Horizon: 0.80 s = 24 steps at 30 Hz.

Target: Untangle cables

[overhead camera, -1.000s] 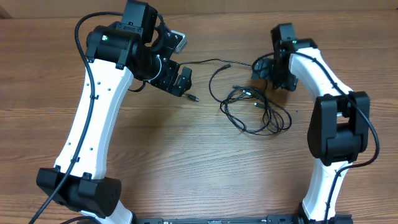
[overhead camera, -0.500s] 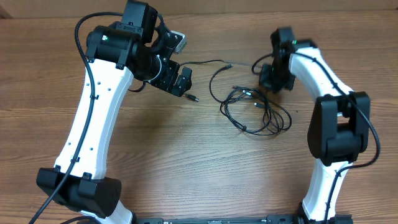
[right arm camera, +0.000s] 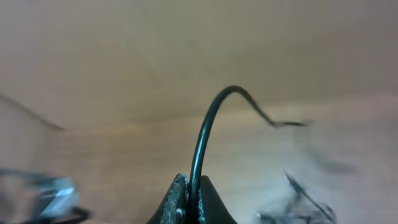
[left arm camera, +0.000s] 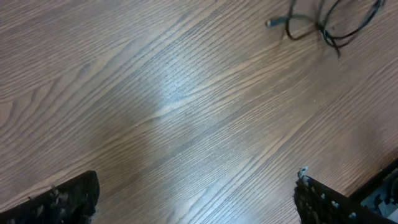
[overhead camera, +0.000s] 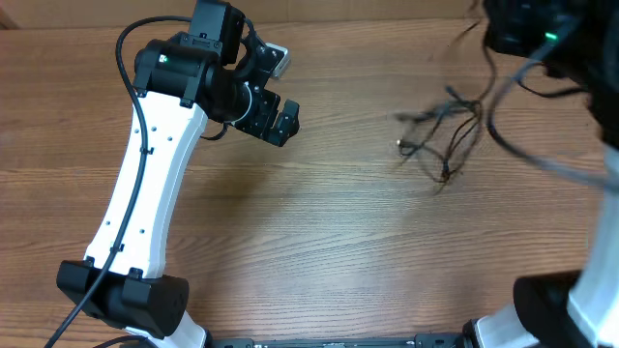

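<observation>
The cables point(overhead camera: 443, 135) are a blurred bunch of thin black cords at the right of the wooden table, with strands running up toward my raised right arm point(overhead camera: 537, 34). In the right wrist view my right gripper point(right arm camera: 191, 200) is shut on one black cable point(right arm camera: 208, 127), which arcs up out of the jaws. The rest of the tangle point(right arm camera: 301, 199) is a blur below right. My left gripper point(overhead camera: 280, 121) is at the upper left, apart from the cables. Its fingers point(left arm camera: 62, 200) stand wide open over bare wood, and a cable loop point(left arm camera: 323, 28) lies far off.
The left arm's white link point(overhead camera: 145, 184) slants across the table's left side, and its base point(overhead camera: 121, 295) sits at the front left. The right arm's base point(overhead camera: 551, 309) is at the front right, and its upper part looms close under the overhead camera.
My right gripper has shut on a cable and risen high toward the overhead camera, dragging the tangle up and right. The strand near my left gripper is gone. The left arm has not moved.
</observation>
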Motion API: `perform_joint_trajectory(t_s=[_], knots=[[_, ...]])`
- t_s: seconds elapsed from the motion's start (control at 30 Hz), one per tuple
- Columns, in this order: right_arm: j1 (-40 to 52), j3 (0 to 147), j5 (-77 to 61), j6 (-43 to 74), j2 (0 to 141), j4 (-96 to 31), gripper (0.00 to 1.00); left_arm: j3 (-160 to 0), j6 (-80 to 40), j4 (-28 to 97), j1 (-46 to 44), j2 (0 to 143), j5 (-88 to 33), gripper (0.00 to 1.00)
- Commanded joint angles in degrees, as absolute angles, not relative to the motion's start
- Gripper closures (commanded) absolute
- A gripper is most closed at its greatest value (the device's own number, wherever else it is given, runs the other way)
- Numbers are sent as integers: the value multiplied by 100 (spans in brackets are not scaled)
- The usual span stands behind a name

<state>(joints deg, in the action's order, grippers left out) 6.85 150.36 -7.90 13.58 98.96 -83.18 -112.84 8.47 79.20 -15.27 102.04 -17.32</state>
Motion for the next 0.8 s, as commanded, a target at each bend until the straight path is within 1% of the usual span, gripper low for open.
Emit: perform_joint_trajectory(t_s=[0.0, 0.27, 0.4, 0.47, 0.6, 0.7, 0.77], knots=[[716, 15557, -1343, 1188, 9732, -8243, 96, -11255, 746, 7881, -1535, 10263, -1758, 0], [716, 15753, -1579, 1170, 9537, -7920, 96, -11255, 746, 7881, -1533, 10263, -1758, 0], [718, 15753, -2803, 1221, 9535, -7717, 96, -11255, 755, 7876, -1533, 10263, -1730, 0], [718, 15753, -2989, 1208, 9535, -7585, 96, -11255, 766, 7852, -1533, 10263, -1605, 0], [698, 15747, -1428, 1024, 9605, -7577, 96, -11255, 742, 7839, -1533, 10263, -1288, 0], [696, 15747, -672, 410, 9835, -7566, 96, -11255, 749, 7839, -1533, 10263, -1286, 0], [539, 15747, -99, 384, 10075, -7406, 96, -11255, 749, 7832, -1533, 10263, -1216, 0]])
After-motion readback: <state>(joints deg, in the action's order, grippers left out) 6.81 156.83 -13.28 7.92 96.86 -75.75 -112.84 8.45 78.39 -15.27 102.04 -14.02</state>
